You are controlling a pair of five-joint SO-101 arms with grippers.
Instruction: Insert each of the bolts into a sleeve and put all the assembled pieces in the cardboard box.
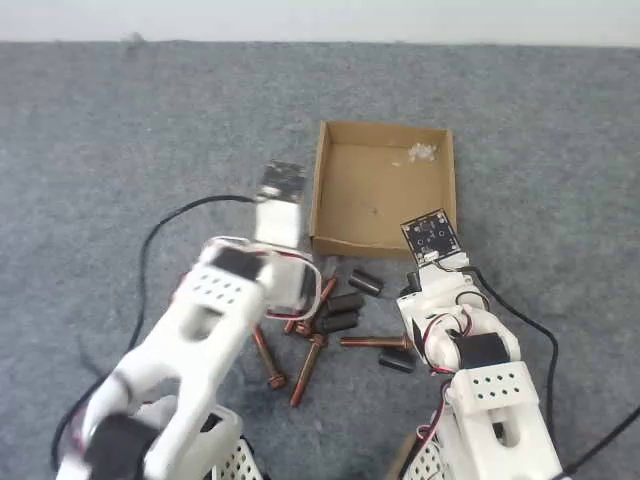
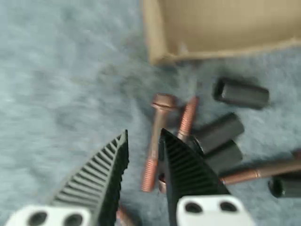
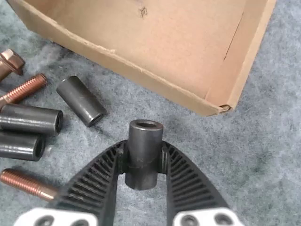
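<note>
Grey carpet-like cover on table, w/ shallow brown cardboard box at centre, open side up. Right gripper is clamped on a short black cylindrical metal sleeve, upright, bore facing up, just beside the box's near wall. Left gripper has jaws apart, hovering over a copper-coloured threaded bolt lying flat on the carpet. Other bolts & loose black sleeves lie scattered nearby, outside the box.

The desk has a grey, fuzzy, carpet-like covering; beyond the desk's far edge runs a pale, plain strip; light over the desk is soft and even.
</note>
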